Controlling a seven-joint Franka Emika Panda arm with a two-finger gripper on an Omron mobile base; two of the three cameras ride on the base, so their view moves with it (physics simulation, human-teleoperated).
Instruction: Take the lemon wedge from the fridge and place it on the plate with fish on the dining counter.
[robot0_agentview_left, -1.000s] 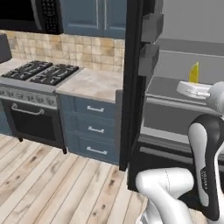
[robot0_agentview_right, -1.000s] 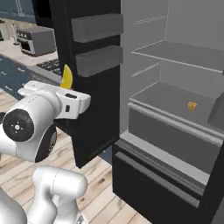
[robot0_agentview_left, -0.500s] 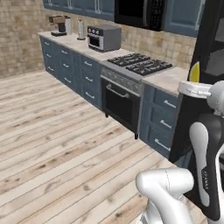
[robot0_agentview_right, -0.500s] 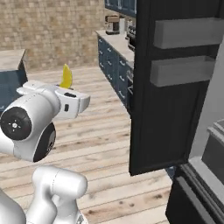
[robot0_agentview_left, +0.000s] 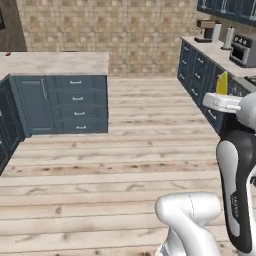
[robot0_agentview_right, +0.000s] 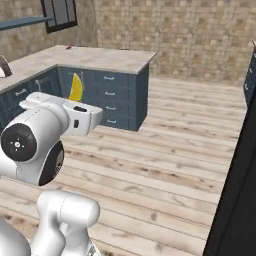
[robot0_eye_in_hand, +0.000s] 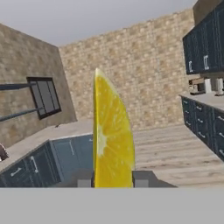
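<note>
The lemon wedge (robot0_eye_in_hand: 111, 135), bright yellow, stands upright between the fingertips of my gripper (robot0_eye_in_hand: 113, 181), which is shut on it. It also pokes up above the white hand in the left base view (robot0_agentview_left: 222, 83) and in the right base view (robot0_agentview_right: 76, 88). The dining counter (robot0_agentview_left: 55, 62) has a beige top on a dark blue base with drawers and stands across the wooden floor, well apart from the gripper (robot0_agentview_right: 76, 101). A black edge of the fridge (robot0_agentview_right: 239, 195) fills the lower right. The plate and the fish are out of view.
Blue kitchen cabinets (robot0_agentview_left: 200, 75) with a coffee machine and a toaster oven run along the right. Open wooden floor (robot0_agentview_left: 115, 150) lies between me and the dining counter (robot0_agentview_right: 95, 55). A small cut-off thing (robot0_agentview_right: 2, 67) sits at the counter's left edge; what it is I cannot tell.
The whole picture has swung: the base has turned from the open fridge past the stove to face the dining counter. The lemon wedge stays held in the gripper.
</note>
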